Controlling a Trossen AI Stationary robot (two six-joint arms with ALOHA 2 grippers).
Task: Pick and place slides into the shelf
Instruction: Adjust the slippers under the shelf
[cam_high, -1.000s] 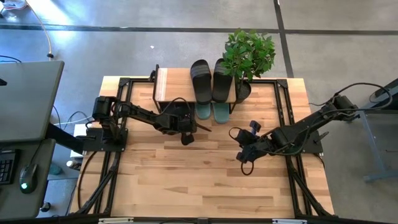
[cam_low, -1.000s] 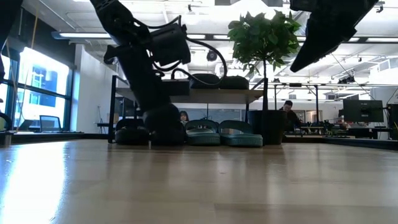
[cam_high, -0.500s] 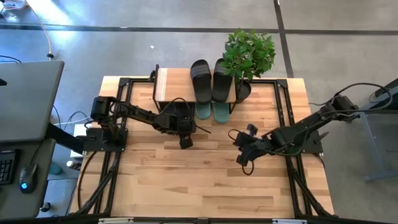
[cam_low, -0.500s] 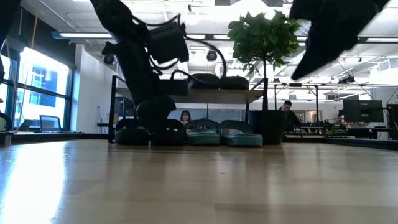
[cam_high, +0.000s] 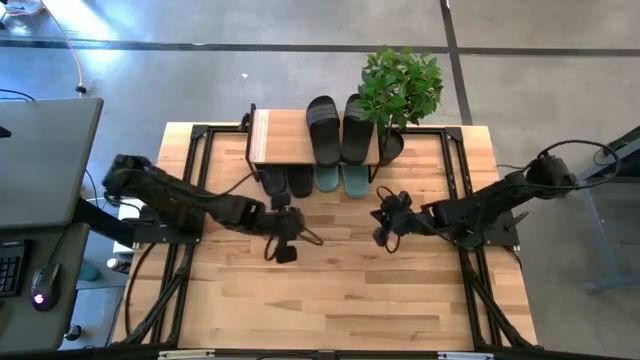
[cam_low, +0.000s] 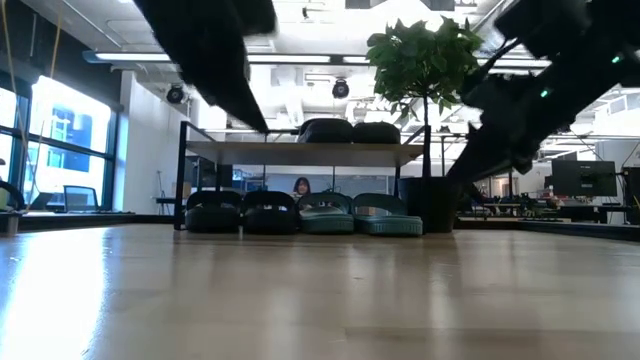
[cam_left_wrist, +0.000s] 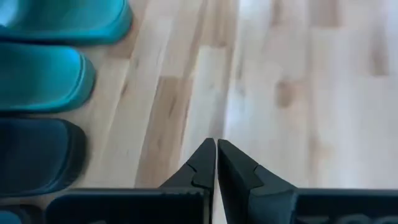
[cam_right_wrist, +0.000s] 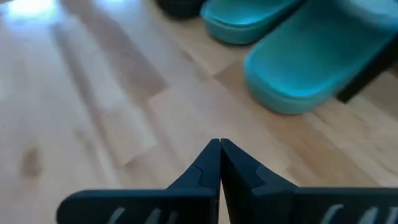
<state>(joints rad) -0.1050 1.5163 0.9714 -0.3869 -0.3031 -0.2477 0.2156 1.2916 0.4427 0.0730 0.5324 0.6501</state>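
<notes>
All six slides look parked already: one black pair (cam_high: 340, 128) on top of the shelf (cam_high: 280, 136), another black pair (cam_high: 286, 182) and the sage-green pair (cam_high: 341, 180) tucked underneath on the tabletop (cam_high: 340, 290). They look like light, bendy rubber, so I'd guess pinching the wide strap is the easy grab. Left claw (cam_high: 285, 253) is pressed together and holding nothing, out over bare wood. Right claw (cam_high: 380, 236) is the same, just in front of the green ones.
</notes>
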